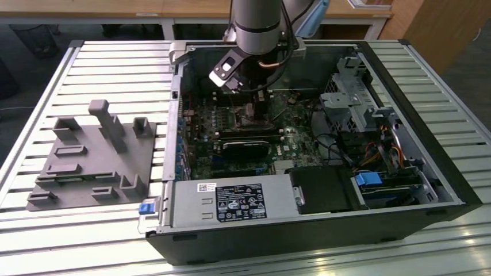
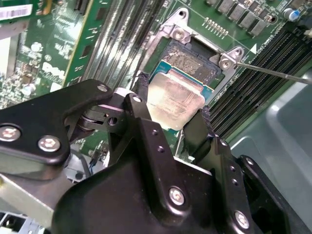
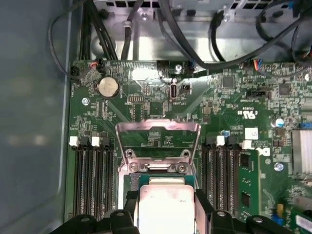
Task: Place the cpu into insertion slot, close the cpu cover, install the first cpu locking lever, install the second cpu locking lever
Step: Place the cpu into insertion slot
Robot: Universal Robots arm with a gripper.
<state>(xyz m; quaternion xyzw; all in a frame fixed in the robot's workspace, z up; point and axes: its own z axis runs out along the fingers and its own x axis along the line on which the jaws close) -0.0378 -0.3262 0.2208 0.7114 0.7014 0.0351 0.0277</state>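
Second wrist view: fingers grip cpu face-up above insertion slot.

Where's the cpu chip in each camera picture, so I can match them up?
Exterior view: hidden under the black pincer, above the green motherboard.
Second wrist view: the flat silvery-beige square cpu chip sits gripped between the pincer's fingers, by the open black socket.
First wrist view: same chip between the fingers, near the raised silvery cover frame.
Shared landmark: the green motherboard.
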